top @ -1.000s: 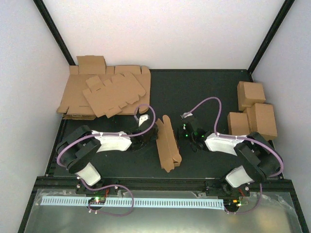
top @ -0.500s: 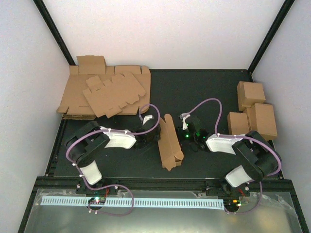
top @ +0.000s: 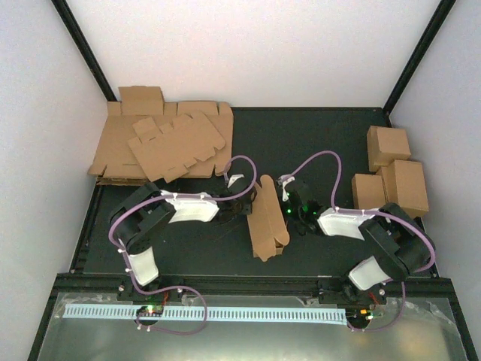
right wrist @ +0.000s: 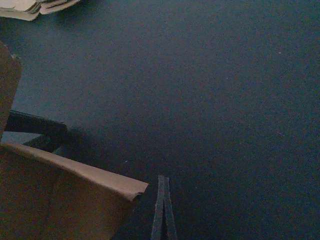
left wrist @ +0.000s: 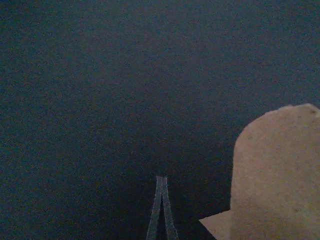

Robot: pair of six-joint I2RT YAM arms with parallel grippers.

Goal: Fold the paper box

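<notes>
Flanking the paper box (top: 267, 219) mid-table: left gripper (top: 240, 204) sits just beside its left side, right gripper (top: 290, 204) just beside its right. Both sets of jaws are pinched fully together with nothing between them, tips meeting over the bare black table (top: 188, 256). Box is long and half-formed, walls partly raised, lying at a slight angle. A rounded flap shows right of the left tips, a wall edge left of the right tips. Contact with either gripper: can't tell. Farther back: heap of flat blanks (top: 161, 143) at far left, three closed boxes (top: 394, 174) at far right.
</notes>
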